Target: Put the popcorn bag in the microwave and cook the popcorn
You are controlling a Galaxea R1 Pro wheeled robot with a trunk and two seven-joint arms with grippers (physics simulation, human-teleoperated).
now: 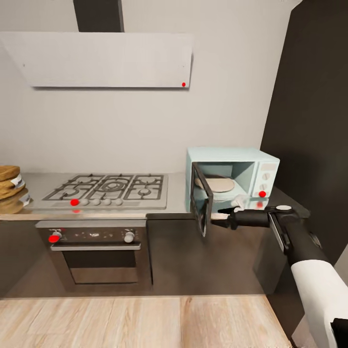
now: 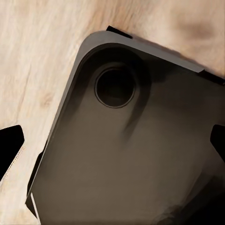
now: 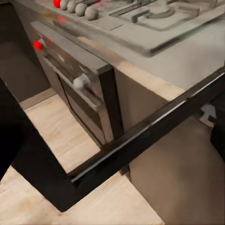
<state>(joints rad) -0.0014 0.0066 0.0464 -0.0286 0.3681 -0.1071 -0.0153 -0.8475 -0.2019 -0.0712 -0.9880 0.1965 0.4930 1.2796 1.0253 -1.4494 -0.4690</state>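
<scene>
From the head camera I see the microwave (image 1: 232, 181) standing on the countertop (image 1: 176, 200) to the right of the gas hob (image 1: 108, 189), close to the dark tall wall panel (image 1: 309, 121). Its door (image 1: 201, 203) hangs swung open toward me, so the cavity shows, with a pale round turntable plate (image 1: 216, 185) inside. I cannot make out the popcorn bag anywhere; if it sits in the cavity, the door and plate keep me from telling.

My right gripper (image 1: 220, 214) reaches in from the right, level with the lower edge of the open door and right at it. Whether its fingers are spread or closed on the door edge I cannot tell from the head view. In the right wrist view the black door frame (image 3: 140, 140) runs as a long bar across the picture, with the built-in oven (image 3: 75, 79) and its knobs beyond, and the wood floor (image 3: 70, 140) below; the fingers there are only dark shapes at the edges, so that gives me no answer either.

The left wrist camera looks down on a dark rounded part of the robot's own body (image 2: 136, 154) over the floor. Dark finger tips (image 2: 9, 140) show far out at both sides of that picture, so the left gripper (image 2: 112, 143) stands wide and holds nothing

At the far left of the countertop sits a stack of brown, rounded things with white labels
</scene>
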